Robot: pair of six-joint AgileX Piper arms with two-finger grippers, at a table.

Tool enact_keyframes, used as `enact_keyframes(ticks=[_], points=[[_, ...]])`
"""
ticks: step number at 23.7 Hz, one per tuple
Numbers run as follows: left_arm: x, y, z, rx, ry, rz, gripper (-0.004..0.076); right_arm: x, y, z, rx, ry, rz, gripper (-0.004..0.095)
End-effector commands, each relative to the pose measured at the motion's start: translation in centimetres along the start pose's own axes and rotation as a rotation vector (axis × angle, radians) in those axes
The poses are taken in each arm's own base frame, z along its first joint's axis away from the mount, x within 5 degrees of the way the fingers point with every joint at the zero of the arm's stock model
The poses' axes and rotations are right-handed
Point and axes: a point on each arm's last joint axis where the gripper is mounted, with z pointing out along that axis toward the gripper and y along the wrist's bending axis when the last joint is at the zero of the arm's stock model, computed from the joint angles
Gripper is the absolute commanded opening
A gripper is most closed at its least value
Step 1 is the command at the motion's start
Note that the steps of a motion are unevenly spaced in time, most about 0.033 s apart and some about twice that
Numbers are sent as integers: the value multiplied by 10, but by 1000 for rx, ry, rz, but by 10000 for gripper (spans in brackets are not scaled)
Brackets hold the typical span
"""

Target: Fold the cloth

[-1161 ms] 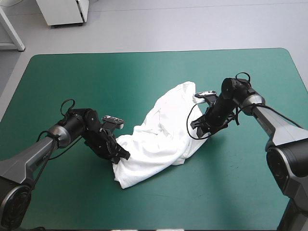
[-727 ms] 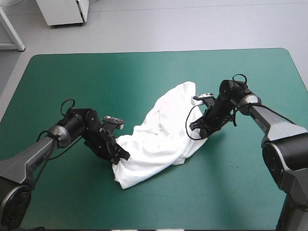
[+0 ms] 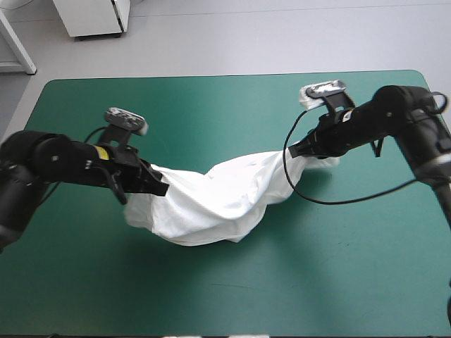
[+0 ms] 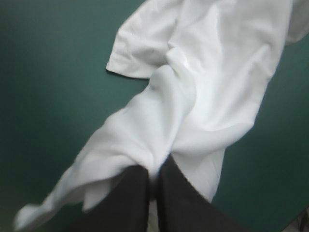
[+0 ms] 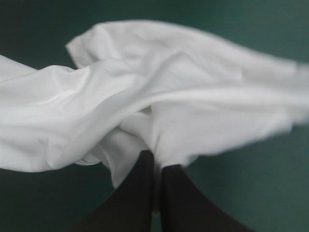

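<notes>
The white T-shirt (image 3: 218, 197) hangs stretched between my two grippers above the middle of the teal-green table (image 3: 211, 105), sagging in a wide fold that brushes the cover. My left gripper (image 3: 158, 184) is shut on the T-shirt at its left end. My right gripper (image 3: 299, 149) is shut on the T-shirt at its right end. In the left wrist view the T-shirt (image 4: 203, 92) runs ahead from the pinched fingers (image 4: 125, 203), a short sleeve showing off to one side. In the right wrist view the T-shirt (image 5: 159, 106) billows in broad folds ahead of the closed fingers (image 5: 178, 198).
The table's far edge (image 3: 232, 74) runs behind the shirt, with grey floor beyond it. Open teal-green cover lies in front of the shirt toward the near edge (image 3: 232, 296) and at both sides.
Both arms have risen. The T-shirt, a heap on the table earlier, is now lifted and drawn out between them.
</notes>
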Motion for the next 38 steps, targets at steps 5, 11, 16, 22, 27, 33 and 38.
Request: enact_keyframes(ticks=[5, 11, 16, 22, 27, 33, 38], points=[[28, -59, -163, 82, -492, 53, -9, 42, 69, -181, 20, -522, -77, -17], [51, -75, -189, 177, -569, 19, -9, 93, 95, -238, 8, -692, -66, -17], [15, -43, -123, 65, -359, -53, -9, 54, 54, -172, 146, -474, 8, -17], [-38, -3, -28, -23, -168, -52, -9, -14, -2, -47, 184, -256, 8, -17], [-62, 28, 32, -128, -110, -49, -9, -46, -33, 28, 195, -179, -32, -19], [-77, 76, 102, -177, -81, -105, -9, -83, -62, 96, 192, -133, -45, -19], [-78, 116, 146, -220, -65, -140, -9, -102, -78, 135, 194, -139, -46, -19]])
